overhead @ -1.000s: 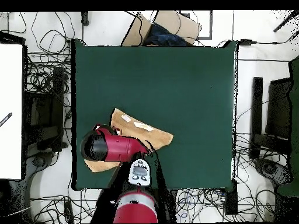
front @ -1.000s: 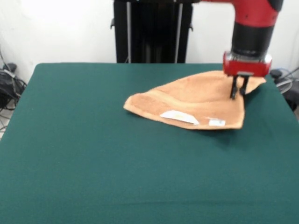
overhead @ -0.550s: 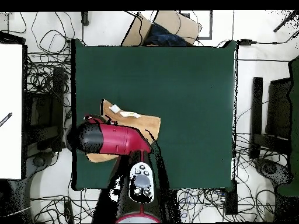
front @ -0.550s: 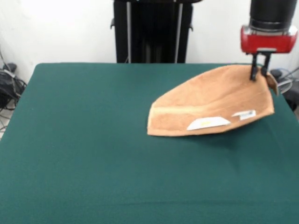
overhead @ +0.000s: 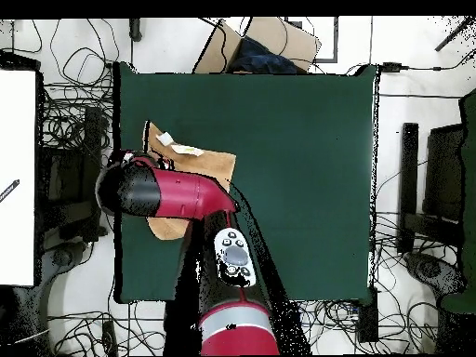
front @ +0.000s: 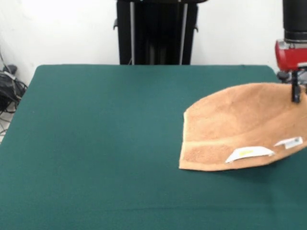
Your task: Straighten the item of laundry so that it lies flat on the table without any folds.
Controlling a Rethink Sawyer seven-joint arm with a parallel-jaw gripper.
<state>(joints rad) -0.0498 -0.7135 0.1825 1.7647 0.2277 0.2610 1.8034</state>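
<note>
The item of laundry, a tan towel, lies at the right side of the green table. It is doubled over, with a fold line along its near edge and two white tags showing there. My gripper hangs at the picture's right edge, shut on the towel's far right corner and holding that corner well above the table. In the overhead view the towel stops short of the table's left edge. There the red arm covers much of the towel and hides the gripper.
The towel's right part runs out of the front picture. Cables and equipment lie on the floor around the table. A cardboard box stands beyond the far side, and a white panel stands at the left.
In the front view the gripper has moved right and nearer, dragging the towel with it from the table's back middle towards its right edge.
</note>
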